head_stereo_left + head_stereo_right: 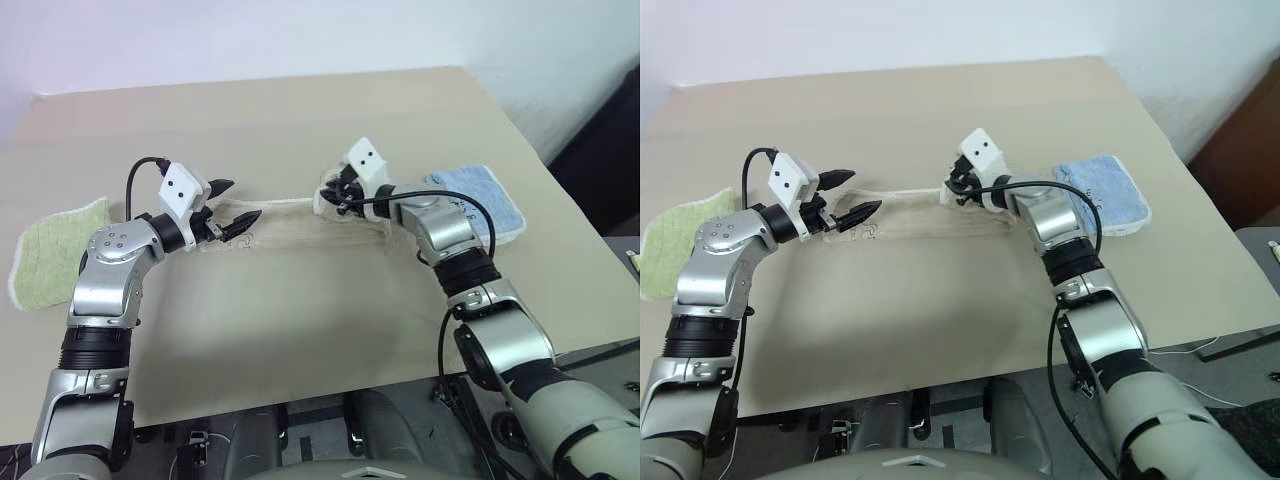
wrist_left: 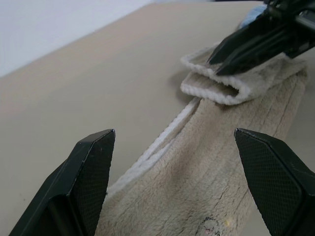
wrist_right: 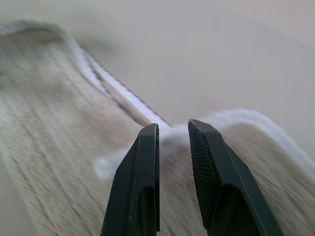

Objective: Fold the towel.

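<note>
- Towel [image 1: 300, 215]: lies as a narrow band across mid-counter [image 1: 300, 320], between both grippers.
- Right gripper [image 1: 338, 192]: nearly closed, empty, over the towel's right end; a shallow bite may slip.
- Left gripper [image 1: 232, 205]: wide open, empty, over the left end; an unpinned end could drag and skew the fold.

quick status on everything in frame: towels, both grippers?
towel: lying in a long strip on the table, its right end lifted and doubled over
left gripper: open, over the strip's left end, holding nothing
right gripper: fingers nearly together, empty, over the towel's right end
green towel: lying at the table's left edge
blue towel: folded, on the right
</note>
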You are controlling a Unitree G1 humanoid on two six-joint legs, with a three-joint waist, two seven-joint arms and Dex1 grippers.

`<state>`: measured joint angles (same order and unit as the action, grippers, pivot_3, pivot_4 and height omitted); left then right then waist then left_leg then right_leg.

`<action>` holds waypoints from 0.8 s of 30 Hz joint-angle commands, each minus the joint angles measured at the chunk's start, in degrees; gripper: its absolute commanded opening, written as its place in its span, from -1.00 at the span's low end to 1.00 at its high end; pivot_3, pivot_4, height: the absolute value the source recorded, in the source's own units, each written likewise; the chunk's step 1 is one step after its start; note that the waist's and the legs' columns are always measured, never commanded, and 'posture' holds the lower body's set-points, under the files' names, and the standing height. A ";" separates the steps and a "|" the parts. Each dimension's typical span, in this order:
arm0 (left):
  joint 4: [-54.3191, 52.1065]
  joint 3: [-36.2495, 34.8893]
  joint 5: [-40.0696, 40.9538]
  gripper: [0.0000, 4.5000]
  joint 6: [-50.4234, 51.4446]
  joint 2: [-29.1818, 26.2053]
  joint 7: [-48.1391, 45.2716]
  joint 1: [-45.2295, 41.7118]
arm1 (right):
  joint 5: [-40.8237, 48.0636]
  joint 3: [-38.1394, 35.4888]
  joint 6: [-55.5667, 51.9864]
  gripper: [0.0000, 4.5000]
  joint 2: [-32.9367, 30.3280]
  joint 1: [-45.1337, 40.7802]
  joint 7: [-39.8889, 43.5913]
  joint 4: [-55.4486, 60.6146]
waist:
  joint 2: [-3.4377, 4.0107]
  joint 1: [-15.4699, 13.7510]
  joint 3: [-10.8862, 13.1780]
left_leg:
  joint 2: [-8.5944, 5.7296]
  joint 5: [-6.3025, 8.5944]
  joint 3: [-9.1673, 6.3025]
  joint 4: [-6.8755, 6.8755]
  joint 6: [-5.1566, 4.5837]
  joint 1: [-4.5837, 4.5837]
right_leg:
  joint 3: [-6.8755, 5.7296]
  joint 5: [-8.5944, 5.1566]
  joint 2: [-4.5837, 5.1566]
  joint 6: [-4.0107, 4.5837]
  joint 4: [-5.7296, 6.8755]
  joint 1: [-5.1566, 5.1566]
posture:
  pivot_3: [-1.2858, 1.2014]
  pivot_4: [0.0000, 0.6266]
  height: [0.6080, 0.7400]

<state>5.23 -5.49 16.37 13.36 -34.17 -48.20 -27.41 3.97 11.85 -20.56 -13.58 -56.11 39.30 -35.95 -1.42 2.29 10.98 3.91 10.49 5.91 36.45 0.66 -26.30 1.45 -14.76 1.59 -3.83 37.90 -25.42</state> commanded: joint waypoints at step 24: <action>-30.70 -16.76 30.37 0.88 40.38 10.90 29.31 18.04 | 2.46 -3.08 -6.16 -0.57 -11.20 14.70 5.11 34.31 | -0.03 0.43 -0.02 | 0.03 0.00 -0.06 0.22 0.00 0.04 | 0.07 0.00 0.04 0.00 0.20 0.04 | 0.03 -0.52 1.00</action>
<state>-20.85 -19.79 42.86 49.42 -23.87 -23.34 -10.53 6.32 9.60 -27.24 -24.07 -40.89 44.42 -4.64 -1.46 2.73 10.96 3.95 10.49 5.83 36.69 0.65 -26.22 1.52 -14.76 1.59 -3.83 38.13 -25.37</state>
